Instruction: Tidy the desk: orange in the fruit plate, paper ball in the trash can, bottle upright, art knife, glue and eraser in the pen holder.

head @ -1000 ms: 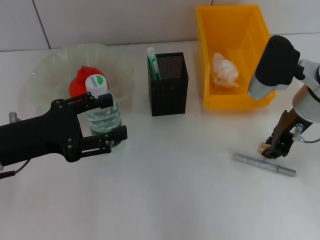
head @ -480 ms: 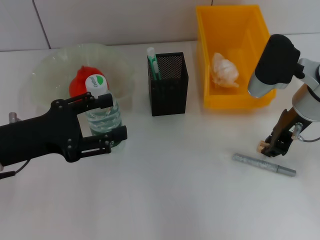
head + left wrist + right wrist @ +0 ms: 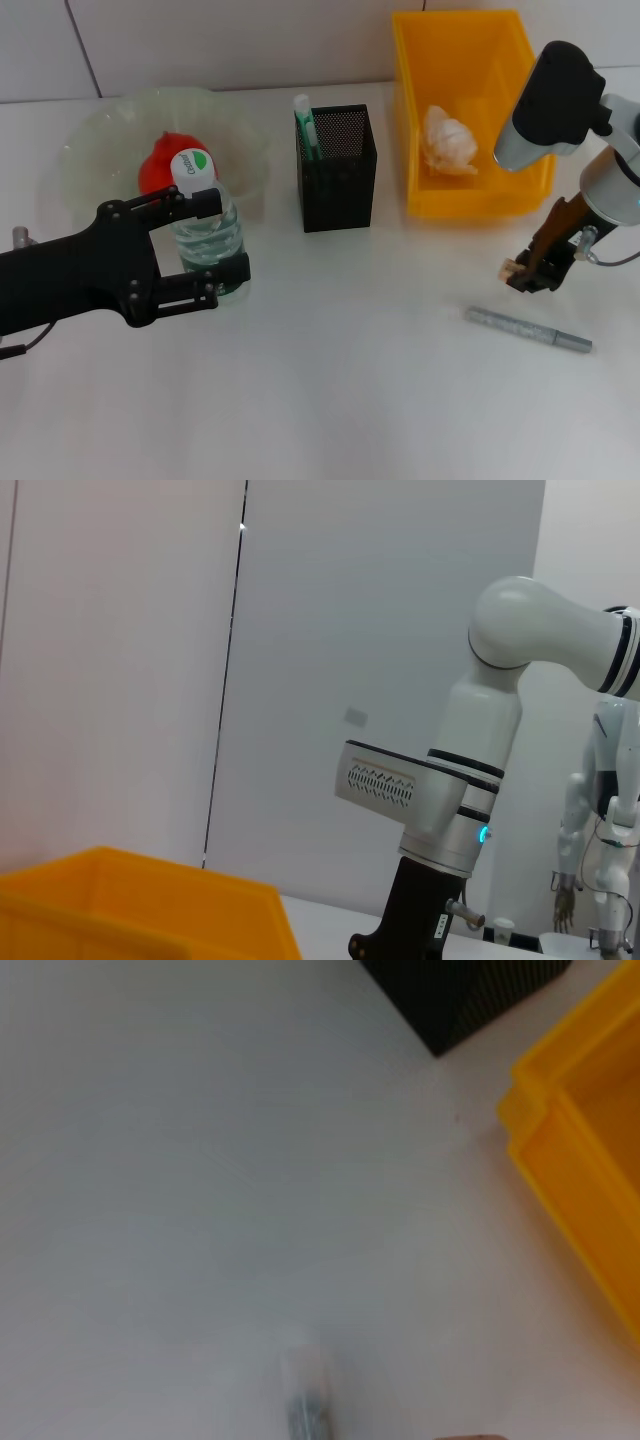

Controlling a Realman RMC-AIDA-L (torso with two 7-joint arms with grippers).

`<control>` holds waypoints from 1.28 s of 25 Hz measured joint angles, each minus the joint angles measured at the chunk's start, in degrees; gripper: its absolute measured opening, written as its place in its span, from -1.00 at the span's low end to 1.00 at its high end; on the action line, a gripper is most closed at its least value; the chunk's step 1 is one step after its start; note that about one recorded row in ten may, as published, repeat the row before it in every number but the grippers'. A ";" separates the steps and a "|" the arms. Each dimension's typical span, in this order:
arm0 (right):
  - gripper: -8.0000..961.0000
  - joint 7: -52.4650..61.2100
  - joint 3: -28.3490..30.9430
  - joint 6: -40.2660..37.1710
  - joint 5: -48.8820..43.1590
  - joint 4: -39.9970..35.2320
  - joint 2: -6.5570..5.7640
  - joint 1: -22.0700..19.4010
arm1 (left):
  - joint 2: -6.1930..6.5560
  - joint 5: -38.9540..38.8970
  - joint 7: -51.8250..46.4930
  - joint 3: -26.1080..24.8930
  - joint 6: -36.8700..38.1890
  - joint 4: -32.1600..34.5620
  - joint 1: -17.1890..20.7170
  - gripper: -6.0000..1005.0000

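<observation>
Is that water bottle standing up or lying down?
Standing up. The bottle rests on its base with its white cap on top, behind the open fingers of the left gripper, beside the fruit plate.

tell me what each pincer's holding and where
Right pincer pinches the small eraser at its fingertips, off the table. Left pincer is empty, in front of the upright bottle; open.

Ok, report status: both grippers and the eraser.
Right gripper shut on eraser, above the table. Left gripper open and empty, in front of upright bottle. Art knife on the table, pen holder unobstructed.
</observation>
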 joint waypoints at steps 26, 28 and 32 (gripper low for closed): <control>-0.49 0.62 1.82 7.42 12.83 -8.96 -0.02 0.20 | 0.24 -0.18 -0.09 -1.54 0.38 0.48 -0.40 0.61; -0.49 0.61 1.84 8.36 13.77 -8.97 -0.08 0.43 | 0.26 -0.18 -0.09 -1.54 0.38 0.48 -0.40 0.61; -0.49 0.54 1.72 10.59 15.78 -9.00 -0.07 0.64 | 0.32 -0.18 -0.09 -1.58 0.32 0.47 -0.40 0.61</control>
